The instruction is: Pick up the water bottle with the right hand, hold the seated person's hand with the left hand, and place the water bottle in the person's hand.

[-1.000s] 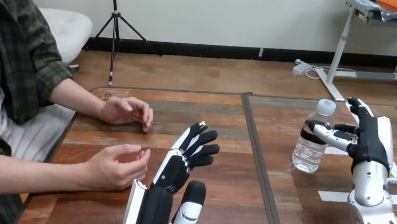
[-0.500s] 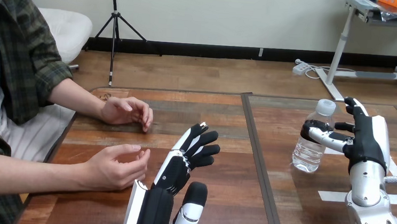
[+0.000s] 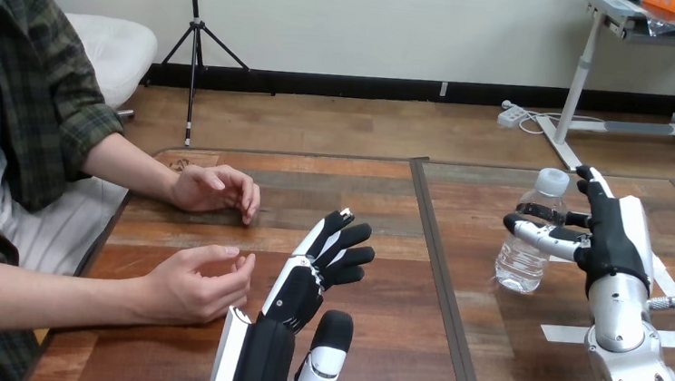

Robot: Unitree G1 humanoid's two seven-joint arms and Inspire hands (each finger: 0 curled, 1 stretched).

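A clear water bottle (image 3: pixel 522 255) with a white cap stands on the right half of the table. My right hand (image 3: pixel 617 235) is beside it on its right. The thumb (image 3: pixel 535 232) reaches across the bottle's front and the straight fingers (image 3: pixel 592 185) rise behind it. My left hand (image 3: pixel 313 275) hovers open over the table's near middle, fingers spread and pointing away. The person's nearer hand (image 3: pixel 199 284) is loosely cupped just left of it, a small gap apart. Farther back, the person's other hand (image 3: pixel 217 188) rests on the table.
The wooden table (image 3: pixel 387 204) has a dark seam running front to back between my hands. White tape strips (image 3: pixel 568 332) lie on the table near my right forearm. The person sits at the left edge.
My right hand has slid left toward the bottle, so its thumb now reaches farther across the bottle's front. The bottle has shifted slightly left. My left hand and the person's hands have stayed put.
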